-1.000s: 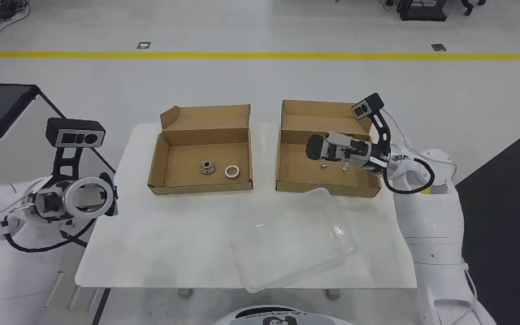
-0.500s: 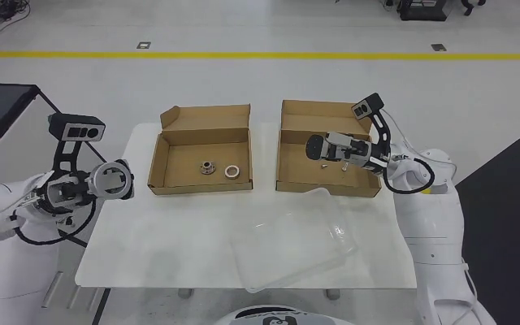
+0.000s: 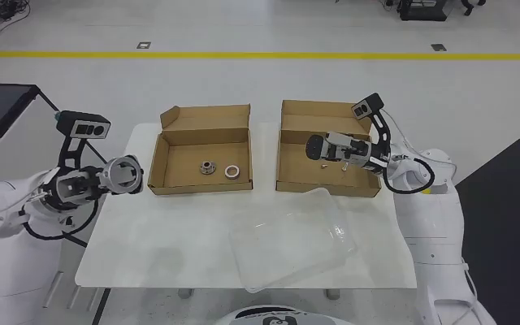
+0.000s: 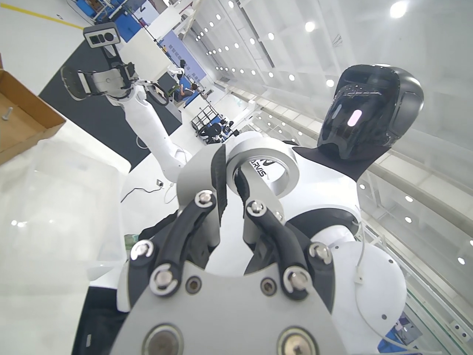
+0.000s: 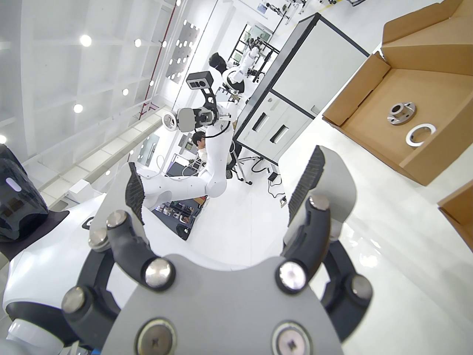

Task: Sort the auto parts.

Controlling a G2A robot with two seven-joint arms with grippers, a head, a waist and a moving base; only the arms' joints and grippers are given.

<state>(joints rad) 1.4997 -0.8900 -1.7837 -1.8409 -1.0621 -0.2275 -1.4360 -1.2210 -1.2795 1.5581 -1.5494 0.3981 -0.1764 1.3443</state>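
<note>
Jaws of the left gripper [image 4: 230,177] are pressed on the wall of a metal ring [image 4: 288,171], one finger inside the bore and one outside; the pinch takes only one side of the ring, the rest standing clear past the fingertips.

Position: the ring [image 3: 123,174] is held in the air just beside the outer end wall of the left box [image 3: 159,180], at the table's [image 3: 162,244] left edge.

Orientation: the bore shows open to the top view, so its axis is judged roughly upward and tilted; a ring of this form has no long axis to speak of.

Step in hand, as judged: transport of the ring to the left box, where a flanged hub [image 3: 209,168] and a white ring [image 3: 232,171] lie; next move calls for clearing the wall, lowering to the floor and releasing.

Right gripper [image 3: 313,148] has its jaws spread and empty, above the right box [image 3: 288,183], which holds small bolts [image 3: 325,165].
</note>
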